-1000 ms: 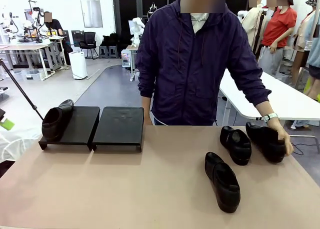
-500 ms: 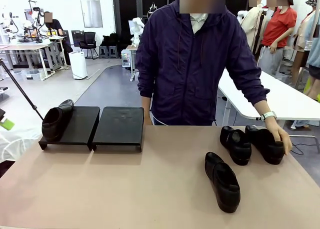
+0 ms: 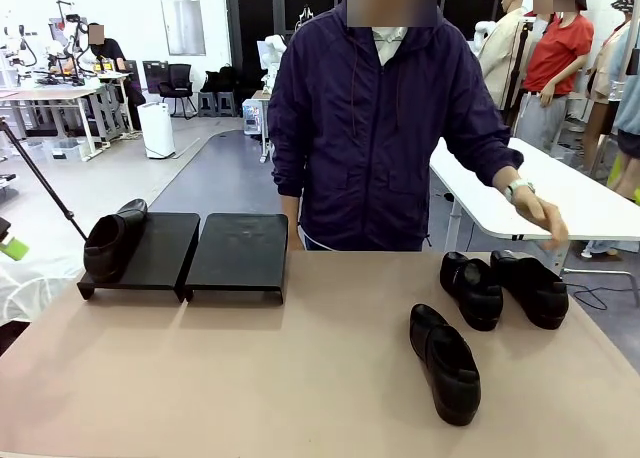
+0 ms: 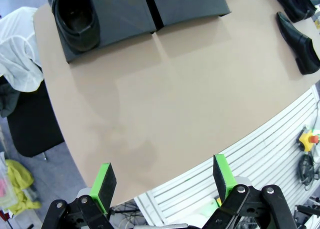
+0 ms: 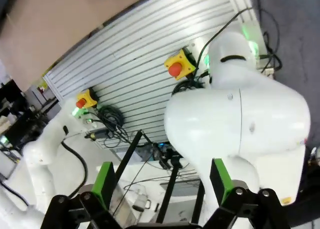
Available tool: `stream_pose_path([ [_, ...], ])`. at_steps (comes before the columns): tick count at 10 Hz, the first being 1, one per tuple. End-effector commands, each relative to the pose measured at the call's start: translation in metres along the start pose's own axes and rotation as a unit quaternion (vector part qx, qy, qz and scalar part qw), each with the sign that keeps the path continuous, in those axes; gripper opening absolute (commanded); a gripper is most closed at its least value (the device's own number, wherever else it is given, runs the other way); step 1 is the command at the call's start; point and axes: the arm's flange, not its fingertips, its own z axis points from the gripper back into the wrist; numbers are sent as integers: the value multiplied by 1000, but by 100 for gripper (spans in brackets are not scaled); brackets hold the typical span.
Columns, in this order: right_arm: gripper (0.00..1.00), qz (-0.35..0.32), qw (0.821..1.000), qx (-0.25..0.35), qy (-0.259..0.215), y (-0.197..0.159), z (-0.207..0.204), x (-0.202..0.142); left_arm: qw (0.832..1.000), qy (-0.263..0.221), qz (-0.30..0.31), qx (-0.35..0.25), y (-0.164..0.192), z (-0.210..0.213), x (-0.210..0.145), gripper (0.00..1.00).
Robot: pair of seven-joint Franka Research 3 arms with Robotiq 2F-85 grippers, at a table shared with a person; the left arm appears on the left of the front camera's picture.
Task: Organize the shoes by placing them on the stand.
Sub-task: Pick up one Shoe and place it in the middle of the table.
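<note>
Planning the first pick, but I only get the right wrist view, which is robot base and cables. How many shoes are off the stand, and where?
Observer: Three, all on the right of the table: the near shoe, with the middle shoe and far-right shoe side by side beyond it.
Operator: And the stand?
Observer: The fourth shoe sits at the left edge of the left platform; the right platform holds nothing.
Operator: Is the left hand free?
Observer: Yes. The left hand is open and holds nothing, up over the table's near edge.
</note>
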Motion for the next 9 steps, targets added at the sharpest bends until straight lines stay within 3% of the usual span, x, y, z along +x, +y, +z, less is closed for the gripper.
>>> stream_pose_path([
  [1,100,75,997,-17,10,41,-37,35,1000,-8,2,-4,-1,-1,0,100],
  [5,100,132,990,-9,49,119,-138,92,1000,-8,2,-4,-1,-1,0,100],
  [9,100,184,982,-25,-34,165,-215,143,1000,-8,2,-4,-1,-1,0,100],
])
